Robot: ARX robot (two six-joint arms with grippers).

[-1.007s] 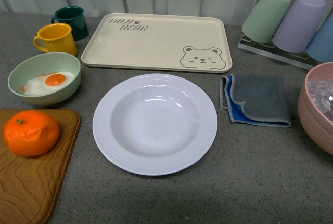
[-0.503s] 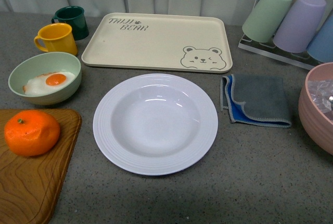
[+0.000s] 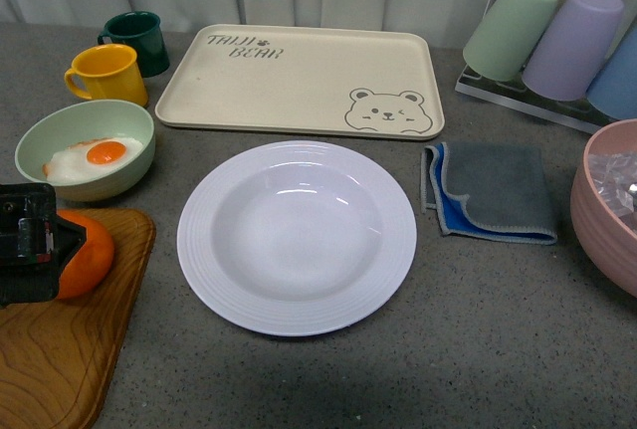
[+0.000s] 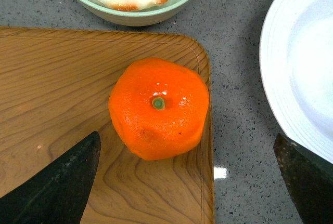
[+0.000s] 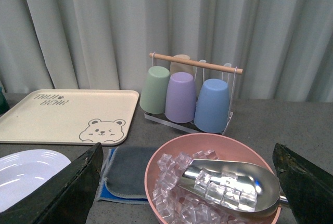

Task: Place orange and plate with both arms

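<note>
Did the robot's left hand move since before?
Yes. The left gripper came in from the left edge over the wooden board, now hiding part of the orange.

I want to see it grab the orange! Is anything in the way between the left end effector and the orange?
No, nothing visible is in the way. The orange sits on the wooden board with only bare board around it, and the left end effector hangs open just above it, its fingers spread wide.

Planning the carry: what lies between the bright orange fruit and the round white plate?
Only brown wooden board edge, then bare grey speckled countertop, per left wrist view.
</note>
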